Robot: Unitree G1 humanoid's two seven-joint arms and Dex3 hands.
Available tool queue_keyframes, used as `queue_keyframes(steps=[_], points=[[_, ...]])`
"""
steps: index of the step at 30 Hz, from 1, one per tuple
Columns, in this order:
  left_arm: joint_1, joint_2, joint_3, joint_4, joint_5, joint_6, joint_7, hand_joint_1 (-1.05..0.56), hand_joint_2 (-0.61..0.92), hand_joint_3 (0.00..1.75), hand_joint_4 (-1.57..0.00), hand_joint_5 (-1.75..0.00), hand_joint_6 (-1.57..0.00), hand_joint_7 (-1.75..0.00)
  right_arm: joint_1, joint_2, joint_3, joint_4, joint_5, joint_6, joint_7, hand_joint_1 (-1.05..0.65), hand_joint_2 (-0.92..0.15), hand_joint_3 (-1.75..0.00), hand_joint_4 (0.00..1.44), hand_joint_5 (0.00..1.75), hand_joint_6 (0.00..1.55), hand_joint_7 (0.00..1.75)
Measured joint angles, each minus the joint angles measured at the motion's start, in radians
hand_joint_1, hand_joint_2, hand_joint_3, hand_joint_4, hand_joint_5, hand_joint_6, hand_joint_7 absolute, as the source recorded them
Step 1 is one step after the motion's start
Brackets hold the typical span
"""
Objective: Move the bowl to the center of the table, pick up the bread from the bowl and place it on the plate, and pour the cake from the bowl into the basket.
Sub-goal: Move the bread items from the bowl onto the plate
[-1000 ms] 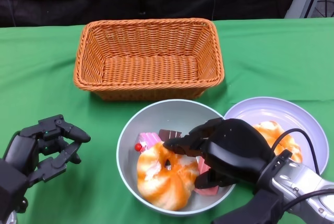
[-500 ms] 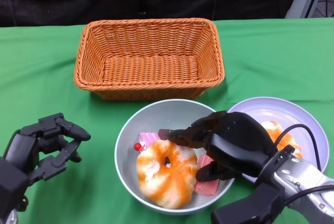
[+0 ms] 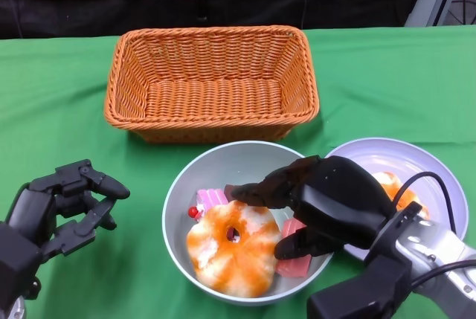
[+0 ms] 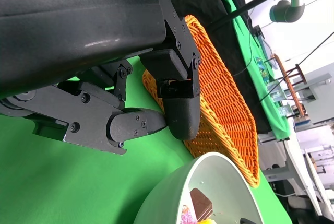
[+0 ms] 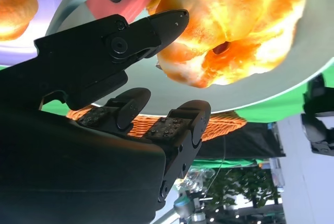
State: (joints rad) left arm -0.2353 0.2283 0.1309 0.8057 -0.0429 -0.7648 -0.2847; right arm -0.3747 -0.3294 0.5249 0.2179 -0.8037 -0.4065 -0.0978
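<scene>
Bread (image 3: 233,248) sits ring-up in the bowl (image 3: 178,207) beside the cake (image 3: 212,198) as the right hand (image 3: 316,207), fingers spread, apparently not yet pinching it, risks dragging cake out with a loose grasp.

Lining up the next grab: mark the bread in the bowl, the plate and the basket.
bread (image 3: 234,248), head view, on its orange crust
plate (image 3: 372,157), head view, on its bare far part
basket (image 3: 212,96), head view, on its woven floor
</scene>
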Motion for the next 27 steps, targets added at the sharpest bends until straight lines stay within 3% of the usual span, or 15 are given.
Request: queue_keyframes(steps=[13,27], points=[[-0.005,0.000,-0.003,0.005,0.004,0.003,0.000,-0.14,0.86,0.52,-0.79,-1.42,-0.82,-1.07,0.000,-0.031,-0.019,0.027,0.098,-0.105,0.106,-0.64,-0.80,0.00,0.52,0.00,0.71,0.02],[-0.012,0.000,-0.003,0.013,0.005,0.002,0.000,-0.15,0.85,0.53,-0.80,-1.40,-0.82,-1.08,-0.020,-0.031,-0.034,0.075,0.053,-0.145,0.124,-0.62,-0.78,0.00,0.45,0.00,0.77,0.00]])
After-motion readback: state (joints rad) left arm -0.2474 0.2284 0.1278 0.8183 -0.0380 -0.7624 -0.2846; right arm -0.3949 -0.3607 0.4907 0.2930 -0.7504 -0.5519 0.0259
